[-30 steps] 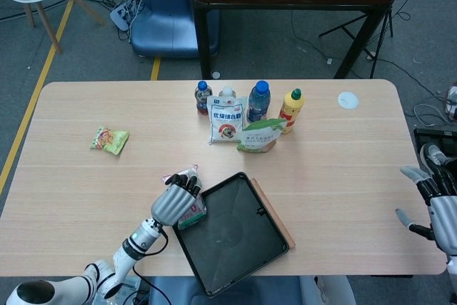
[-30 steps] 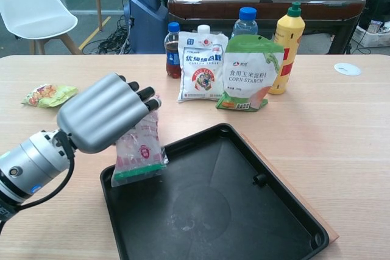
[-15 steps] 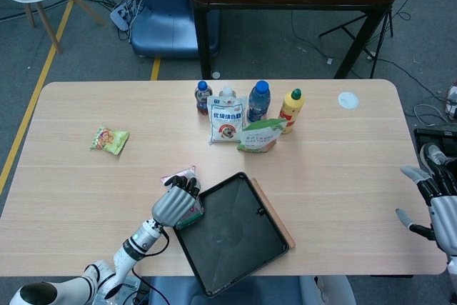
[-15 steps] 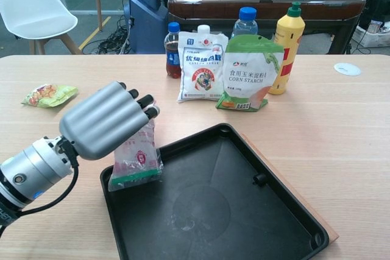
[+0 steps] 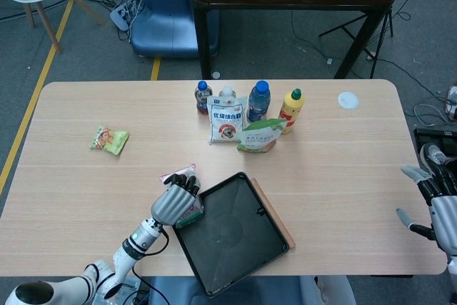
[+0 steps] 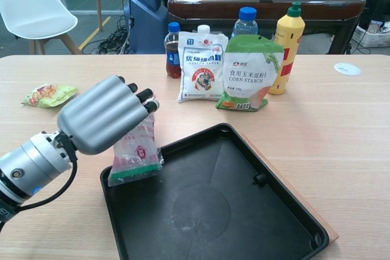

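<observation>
The left hand [image 6: 103, 114] has its fingers curled over the top of a small clear plastic packet with pink print and a green bottom strip [image 6: 136, 153], holding it upright at the far-left corner of the black square plastic tray [image 6: 244, 223], its lower edge at or just over the tray's rim (whether it touches the rim I cannot tell). The step in hand looks like carrying the packet to the tray; the next move, as I judge it, calls for shifting the packet further over the tray floor and loosening the fingers there. The right hand [image 5: 437, 203] hangs past the right edge of the light wooden desk [image 5: 343, 162], fingers spread and holding nothing.

Counted on the desk — one tray, one held packet, one green-and-yellow snack bag [image 5: 109, 139] far left, two standing pouches (a white one [image 6: 202, 68] and a green corn starch one [image 6: 251, 74]), four bottles behind them — a small dark cola bottle [image 6: 173, 50], a white-capped bottle, a clear blue-capped water bottle [image 6: 244, 22], a yellow green-capped squeeze bottle [image 6: 289, 41] — and one white round lid [image 6: 347, 69] far right
</observation>
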Controlling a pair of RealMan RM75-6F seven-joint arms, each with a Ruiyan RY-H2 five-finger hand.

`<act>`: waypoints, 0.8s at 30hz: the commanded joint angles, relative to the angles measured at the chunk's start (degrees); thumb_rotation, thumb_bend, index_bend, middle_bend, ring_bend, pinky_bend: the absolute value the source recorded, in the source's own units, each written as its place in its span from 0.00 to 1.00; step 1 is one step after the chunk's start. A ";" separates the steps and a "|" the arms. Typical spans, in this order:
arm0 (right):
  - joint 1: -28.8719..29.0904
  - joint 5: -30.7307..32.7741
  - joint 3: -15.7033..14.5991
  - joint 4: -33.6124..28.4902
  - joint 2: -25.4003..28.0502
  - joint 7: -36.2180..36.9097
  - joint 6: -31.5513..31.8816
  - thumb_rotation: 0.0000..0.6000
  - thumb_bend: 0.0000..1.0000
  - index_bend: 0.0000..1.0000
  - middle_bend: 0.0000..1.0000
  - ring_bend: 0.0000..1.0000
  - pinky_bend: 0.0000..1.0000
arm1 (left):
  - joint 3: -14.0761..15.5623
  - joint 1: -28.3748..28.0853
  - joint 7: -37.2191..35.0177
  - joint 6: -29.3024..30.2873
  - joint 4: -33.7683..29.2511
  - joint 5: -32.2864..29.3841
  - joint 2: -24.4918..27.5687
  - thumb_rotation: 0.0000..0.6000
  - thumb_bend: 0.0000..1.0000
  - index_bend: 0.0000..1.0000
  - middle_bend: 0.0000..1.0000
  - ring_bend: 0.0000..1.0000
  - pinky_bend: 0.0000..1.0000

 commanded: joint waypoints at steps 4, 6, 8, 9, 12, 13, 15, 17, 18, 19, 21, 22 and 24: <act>-0.21 0.13 0.00 -0.12 0.13 -0.03 0.23 1.00 0.24 0.18 0.22 0.03 0.06 | -1.51 -0.13 -1.21 2.20 -1.21 0.10 -0.15 1.00 0.35 0.47 0.63 0.56 0.64; -0.25 0.18 0.01 -0.11 0.15 0.03 0.27 1.00 0.24 0.18 0.22 0.03 0.06 | -2.10 -0.12 -2.18 3.51 -1.47 0.25 -0.23 1.00 0.35 0.47 0.63 0.56 0.64; -0.27 0.26 0.03 -0.09 0.16 0.11 0.27 1.00 0.24 0.18 0.22 0.03 0.06 | -2.35 -0.01 -2.68 4.70 -1.84 0.60 -0.14 1.00 0.35 0.47 0.63 0.56 0.64; -0.26 0.28 0.03 -0.06 0.15 0.13 0.23 1.00 0.24 0.18 0.22 0.03 0.06 | -2.42 0.01 -2.79 5.17 -2.02 0.80 -0.07 1.00 0.35 0.47 0.63 0.56 0.64; -0.17 0.38 0.09 0.08 0.04 0.26 0.06 1.00 0.24 0.18 0.22 0.03 0.06 | -3.08 -0.01 -3.62 6.87 -2.65 1.19 -0.22 1.00 0.35 0.46 0.63 0.55 0.63; -0.13 0.44 0.11 0.11 -0.01 0.28 -0.02 1.00 0.24 0.18 0.22 0.03 0.06 | -3.29 -0.03 -3.75 7.20 -2.61 1.23 -0.37 1.00 0.35 0.46 0.63 0.55 0.63; -0.04 0.47 0.13 0.18 -0.06 0.30 -0.19 1.00 0.24 0.18 0.22 0.03 0.06 | -3.03 -0.07 -3.98 6.96 -1.64 1.40 -0.80 1.00 0.35 0.45 0.63 0.55 0.63; 0.02 0.40 0.19 0.20 -0.05 0.33 -0.17 1.00 0.24 0.18 0.22 0.03 0.06 | -1.92 0.12 -3.63 5.60 0.45 1.54 -1.30 1.00 0.35 0.44 0.63 0.55 0.62; 0.00 0.40 0.21 0.22 -0.04 0.37 -0.10 1.00 0.24 0.18 0.22 0.03 0.06 | -1.43 0.30 -3.78 5.14 1.34 1.55 -1.57 1.00 0.35 0.43 0.63 0.55 0.62; -0.03 0.44 0.22 0.25 -0.05 0.40 -0.06 1.00 0.24 0.18 0.22 0.03 0.06 | -1.08 0.49 -4.03 4.91 2.23 1.56 -1.88 1.00 0.35 0.43 0.63 0.55 0.61; -0.07 0.68 0.22 0.31 -0.05 0.42 -0.17 1.00 0.24 0.18 0.22 0.03 0.06 | -0.69 0.75 -5.08 4.99 4.28 1.61 -2.68 1.00 0.35 0.42 0.63 0.54 0.61; -0.06 0.76 0.21 0.32 -0.04 0.43 -0.26 1.00 0.24 0.18 0.22 0.03 0.06 | -0.76 0.85 -5.65 5.08 5.04 1.44 -3.09 1.00 0.35 0.42 0.63 0.54 0.61; 0.00 0.82 0.22 0.30 -0.05 0.40 -0.40 1.00 0.24 0.18 0.22 0.03 0.06 | -0.78 0.89 -6.79 5.00 6.73 1.18 -3.94 1.00 0.35 0.42 0.62 0.54 0.61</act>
